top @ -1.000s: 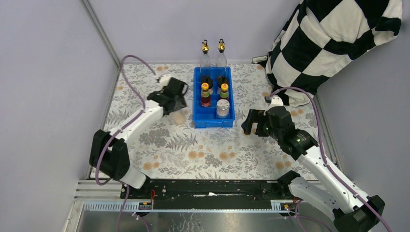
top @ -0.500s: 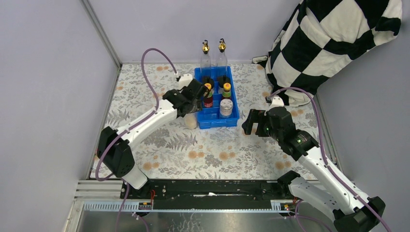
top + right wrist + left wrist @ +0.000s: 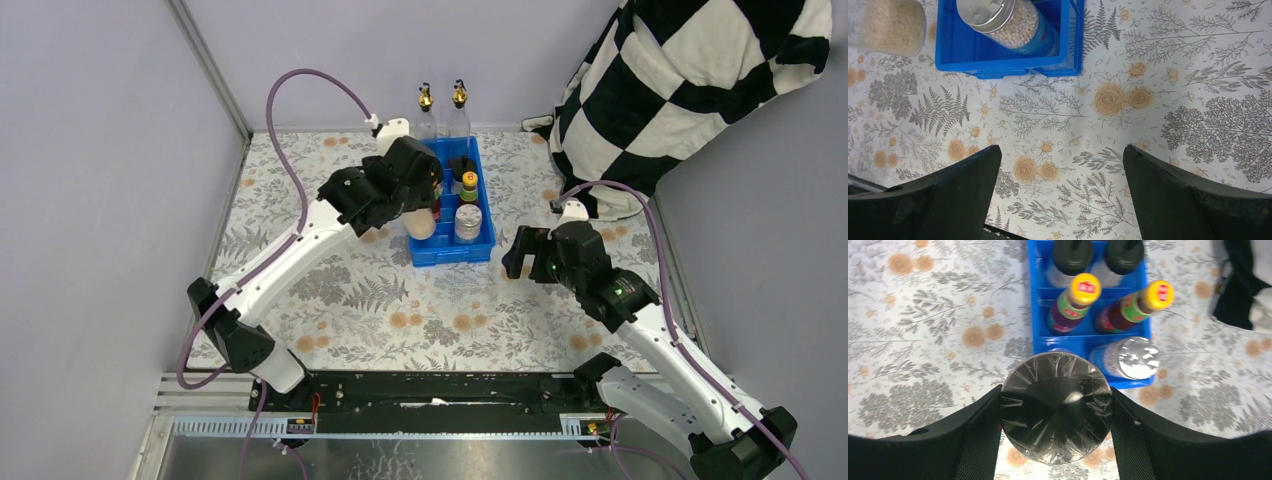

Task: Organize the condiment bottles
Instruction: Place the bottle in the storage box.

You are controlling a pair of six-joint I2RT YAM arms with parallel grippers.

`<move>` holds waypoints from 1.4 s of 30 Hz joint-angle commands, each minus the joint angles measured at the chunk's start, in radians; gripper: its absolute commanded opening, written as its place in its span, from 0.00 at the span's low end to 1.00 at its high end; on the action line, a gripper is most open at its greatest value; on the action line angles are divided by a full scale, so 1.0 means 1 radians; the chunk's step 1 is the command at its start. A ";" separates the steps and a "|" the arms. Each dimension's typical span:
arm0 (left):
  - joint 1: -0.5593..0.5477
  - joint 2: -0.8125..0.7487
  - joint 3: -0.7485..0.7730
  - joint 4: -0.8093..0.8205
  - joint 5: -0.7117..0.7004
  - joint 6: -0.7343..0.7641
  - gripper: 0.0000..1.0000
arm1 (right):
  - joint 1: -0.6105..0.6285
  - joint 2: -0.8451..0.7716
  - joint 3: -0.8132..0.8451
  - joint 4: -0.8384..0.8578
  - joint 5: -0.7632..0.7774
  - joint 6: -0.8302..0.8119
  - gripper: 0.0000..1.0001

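Note:
My left gripper (image 3: 414,207) is shut on a clear jar of pale grains (image 3: 421,223), gripped by its film-wrapped lid (image 3: 1055,407). It holds the jar over the near left corner of the blue tray (image 3: 476,246). The tray holds two black-capped bottles (image 3: 1073,260), two orange-capped sauce bottles (image 3: 1075,302) and a second silver-lidded jar (image 3: 1130,357) at the near right. Two tall gold-spouted bottles (image 3: 441,112) stand in the back of the tray. My right gripper (image 3: 517,253) is open and empty, right of the tray, above the cloth (image 3: 1060,165). In the right wrist view the held jar (image 3: 890,25) hangs left of the tray (image 3: 998,62).
A black-and-white checked cloth (image 3: 690,80) hangs at the back right, reaching the table. Grey walls close the left, back and right sides. The floral tablecloth (image 3: 400,300) covers the table between the tray and the arm bases.
My left arm has carried the jar from the table left of the tray, up and to the right, to the tray's near left corner. The right arm has hardly moved.

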 commanded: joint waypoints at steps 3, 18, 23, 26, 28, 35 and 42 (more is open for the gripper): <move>-0.068 0.075 0.110 0.014 0.013 0.019 0.16 | 0.002 -0.010 0.032 -0.015 0.031 -0.004 1.00; -0.093 0.178 0.039 0.100 -0.068 0.011 0.16 | 0.002 -0.041 0.010 -0.034 0.052 -0.014 1.00; -0.088 0.192 0.059 0.108 -0.085 0.021 0.17 | 0.003 -0.051 0.004 -0.038 0.057 -0.017 1.00; -0.084 0.203 0.084 0.106 -0.099 0.030 0.17 | 0.003 -0.057 0.001 -0.042 0.061 -0.018 1.00; -0.083 0.214 0.099 0.105 -0.107 0.036 0.17 | 0.003 -0.060 0.001 -0.044 0.062 -0.020 1.00; -0.081 0.253 0.098 0.107 -0.112 0.031 0.17 | 0.003 -0.065 -0.005 -0.041 0.061 -0.019 1.00; -0.077 0.285 0.124 0.116 -0.173 0.049 0.17 | 0.003 -0.067 -0.006 -0.041 0.061 -0.022 1.00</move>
